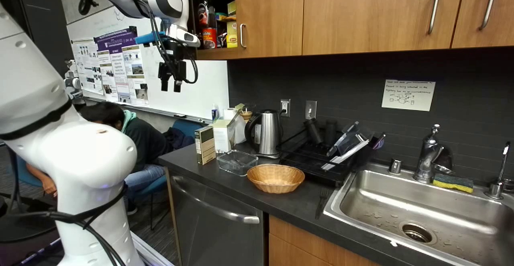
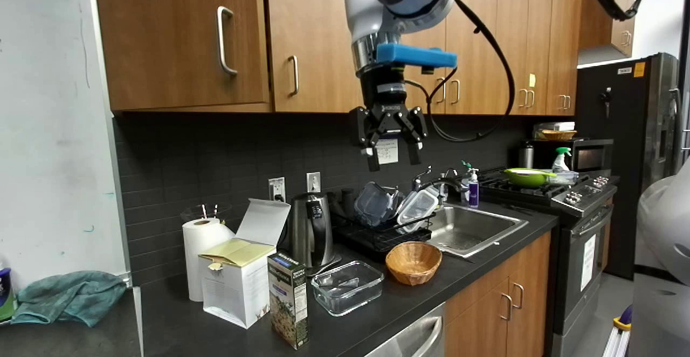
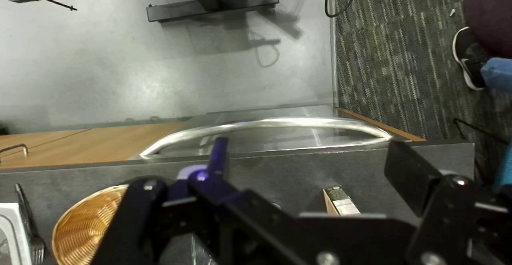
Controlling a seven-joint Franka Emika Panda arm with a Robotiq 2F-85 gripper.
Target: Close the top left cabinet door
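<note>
The gripper [image 2: 393, 160] is held in the air, higher than the kettle [image 2: 311, 230], and its fingers [image 2: 372, 162] are spread well apart. Up and to the left of the kettle, the top left cabinet door [image 2: 167, 39] is swung open, its silver handle [image 2: 221, 41] set near the free edge. In an exterior view, a bottle [image 1: 203, 11], a red can [image 1: 209, 38] and a yellow box [image 1: 231, 35] are exposed inside that cupboard [image 1: 217, 53], whose left end is partly covered by the arm [image 1: 170, 1].

The kettle is carried by a dark counter [image 2: 188, 335], backed by dark tiles [image 1: 261, 85]. A sink [image 1: 373, 201] is set into the counter to the kettle's right, and a stove [image 2: 585, 270] and a fridge [image 2: 630, 125] are seen farther along that way. To the kettle's left, past the counter's end, a whiteboard [image 1: 209, 77] is hung with posters [image 1: 115, 41], and a person [image 1: 146, 145] is seated in front of it.

An open white box [image 2: 237, 287] is stood just left of the kettle, with a paper roll [image 2: 202, 254] behind it, and an upright carton [image 2: 288, 303] is placed nearer the front. A glass dish [image 2: 347, 292] is set in front of the kettle; a wicker basket [image 2: 413, 264] is placed to the kettle's front right, a loaded dish rack [image 1: 309, 167] just to its right.
</note>
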